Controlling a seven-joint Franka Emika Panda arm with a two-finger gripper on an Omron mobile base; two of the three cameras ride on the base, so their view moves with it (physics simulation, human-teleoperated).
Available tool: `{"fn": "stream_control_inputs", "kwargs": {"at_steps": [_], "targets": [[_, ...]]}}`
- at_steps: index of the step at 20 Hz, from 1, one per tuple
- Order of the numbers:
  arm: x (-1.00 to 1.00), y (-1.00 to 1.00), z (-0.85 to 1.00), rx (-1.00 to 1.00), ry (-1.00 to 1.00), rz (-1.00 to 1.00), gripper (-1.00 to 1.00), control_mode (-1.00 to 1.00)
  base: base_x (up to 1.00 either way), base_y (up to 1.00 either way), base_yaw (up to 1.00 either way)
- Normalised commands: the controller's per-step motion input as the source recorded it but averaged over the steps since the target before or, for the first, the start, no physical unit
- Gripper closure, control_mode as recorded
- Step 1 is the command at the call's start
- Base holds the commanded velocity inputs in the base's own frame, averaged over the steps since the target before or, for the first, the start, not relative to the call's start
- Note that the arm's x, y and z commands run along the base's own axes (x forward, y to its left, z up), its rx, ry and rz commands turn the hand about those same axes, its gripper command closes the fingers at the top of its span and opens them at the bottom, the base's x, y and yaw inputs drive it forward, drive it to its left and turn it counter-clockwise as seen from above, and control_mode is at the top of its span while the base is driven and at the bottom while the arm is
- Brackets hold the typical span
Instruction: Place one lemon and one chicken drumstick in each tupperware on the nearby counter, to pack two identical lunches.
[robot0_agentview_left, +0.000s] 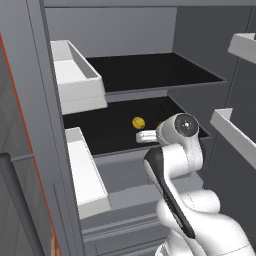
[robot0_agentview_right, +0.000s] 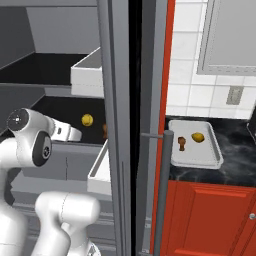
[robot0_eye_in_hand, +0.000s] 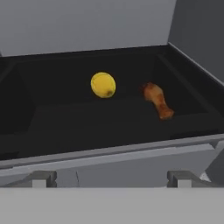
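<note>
One tub (robot0_agentview_right: 216, 159) on the counter (robot0_agentview_right: 235, 170) already has a lemon (robot0_agentview_right: 198, 137) and a chicken leg (robot0_agentview_right: 182, 142) in it. Another lemon (robot0_eye_in_hand: 103, 84) and chicken leg (robot0_eye_in_hand: 158, 100) wait on the fridge shelf (robot0_eye_in_hand: 109, 127). The gripper (robot0_eye_in_hand: 109, 178) is wide open, holding nothing, just in front of the shelf. The second lunch is not packed yet

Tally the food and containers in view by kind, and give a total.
Lemons: 2, one on the fridge shelf, one in the tupperware
Chicken drumsticks: 2, shelf, tupperware
Tupperware: 1 on the counter
Total: 5
</note>
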Motion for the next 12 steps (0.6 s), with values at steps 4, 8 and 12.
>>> {"fn": "stream_control_inputs", "kwargs": {"at_steps": [4,8,12], "targets": [[0.42,0.0,0.0,0.0,0.01,0.0,-1.0,-1.0,0.0,0.0,0.0],[0.59,0.0,-0.05,0.0,0.03,0.0,-1.0,-1.0,0.0,0.0,0.0],[0.68,0.0,-0.06,0.0,0.04,0.0,-1.0,-1.0,0.0,0.0,0.0]]}}
